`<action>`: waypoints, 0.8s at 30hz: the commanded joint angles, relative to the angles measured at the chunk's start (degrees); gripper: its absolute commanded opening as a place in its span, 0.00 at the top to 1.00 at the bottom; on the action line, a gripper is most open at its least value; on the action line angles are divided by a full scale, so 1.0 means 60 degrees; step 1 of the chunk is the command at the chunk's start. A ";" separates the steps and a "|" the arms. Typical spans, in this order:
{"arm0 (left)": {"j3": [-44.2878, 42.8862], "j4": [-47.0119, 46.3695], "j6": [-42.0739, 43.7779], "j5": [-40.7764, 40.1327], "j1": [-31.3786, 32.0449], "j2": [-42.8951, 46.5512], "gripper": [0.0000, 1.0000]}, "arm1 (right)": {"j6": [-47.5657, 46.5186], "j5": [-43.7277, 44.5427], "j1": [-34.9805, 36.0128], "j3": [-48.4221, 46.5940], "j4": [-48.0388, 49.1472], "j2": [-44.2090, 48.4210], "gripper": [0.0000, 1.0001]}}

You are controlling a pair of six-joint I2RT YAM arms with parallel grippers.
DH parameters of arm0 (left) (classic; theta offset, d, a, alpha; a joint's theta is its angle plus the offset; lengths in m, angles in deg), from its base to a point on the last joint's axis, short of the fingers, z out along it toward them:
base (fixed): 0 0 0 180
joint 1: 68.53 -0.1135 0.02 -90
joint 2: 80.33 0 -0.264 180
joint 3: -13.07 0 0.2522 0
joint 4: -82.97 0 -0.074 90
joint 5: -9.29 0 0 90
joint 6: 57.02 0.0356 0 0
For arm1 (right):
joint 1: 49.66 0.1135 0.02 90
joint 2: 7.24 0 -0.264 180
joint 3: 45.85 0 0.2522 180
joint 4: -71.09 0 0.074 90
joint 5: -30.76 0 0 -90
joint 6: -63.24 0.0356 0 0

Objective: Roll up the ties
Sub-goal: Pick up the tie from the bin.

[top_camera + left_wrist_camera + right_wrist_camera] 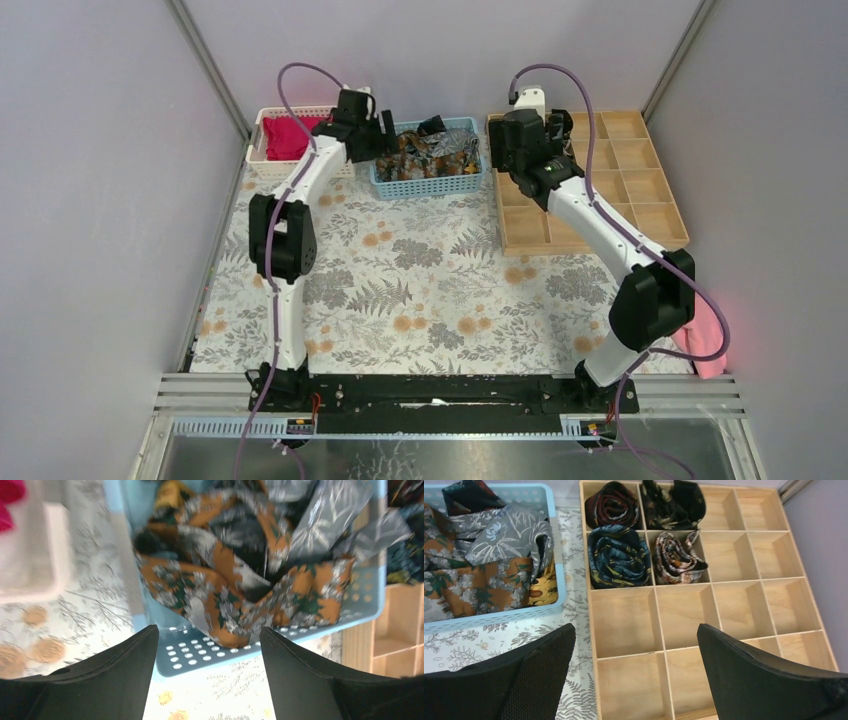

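Top cam: left arm [300,190] is stretched to the back w/ its end over the blue basket [430,187], which is stuffed w/ loose ties [430,155]. Right arm [600,215] reaches to the wooden tray [650,205], which sits just right of the basket. A white basket [262,165] w/ a magenta cloth [288,135] is on the other side, all of it on the floral counter [400,300]. There's a pink cloth [708,345] at the right edge too.

Left wrist cam (bit blurry tbh): left hand [209,630] has its fingers apart w/ nothing btwn them, hanging above the basket's near wall. Right under it is the heap. An orange-brown floral tie [210,590] lies folded on top and a grey leafy tie [320,520] is further right.

Right wrist cam: right hand [634,630] is spread wide and empty, over the tray's bare compartments. The rolled ties [618,556] are 4 coils, one per compartment, in the tray's corner at the top-left of this view. They're a dark red one, a black one, a teal one and a brown-white one. A yellow tie [544,587] peeks out at the basket corner beside the tray.
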 commanded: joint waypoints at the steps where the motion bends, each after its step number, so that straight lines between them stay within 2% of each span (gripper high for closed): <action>1: 0.0978 -0.0535 0.0173 -0.0046 0.0594 0.0473 0.19 | 0.0667 -0.0528 -0.0034 -0.0268 -0.0059 -0.0349 0.00; 6: 0.0971 -0.0604 0.0248 -0.0272 0.1045 0.0054 0.22 | 0.0781 -0.0757 -0.0027 -0.0059 -0.0030 -0.0461 0.03; 12: 0.1047 -0.1241 -0.0009 -0.0414 0.1079 -0.0281 0.25 | 0.0715 -0.1023 -0.0031 0.0286 0.0225 -0.0384 0.06; 17: 0.0777 -0.1195 0.0195 -0.0961 0.1075 -0.0556 0.23 | 0.0661 -0.1010 -0.0030 0.0320 0.0255 -0.0474 0.06; 21: 0.0368 -0.1235 0.0342 -0.0830 0.1073 -0.0956 0.24 | 0.0666 -0.1031 -0.0027 0.0348 0.0360 -0.0552 0.06; 24: 0.0246 -0.1321 0.0294 -0.0522 0.1090 -0.1095 0.36 | 0.0694 -0.1085 -0.0028 0.0286 0.0339 -0.0623 0.11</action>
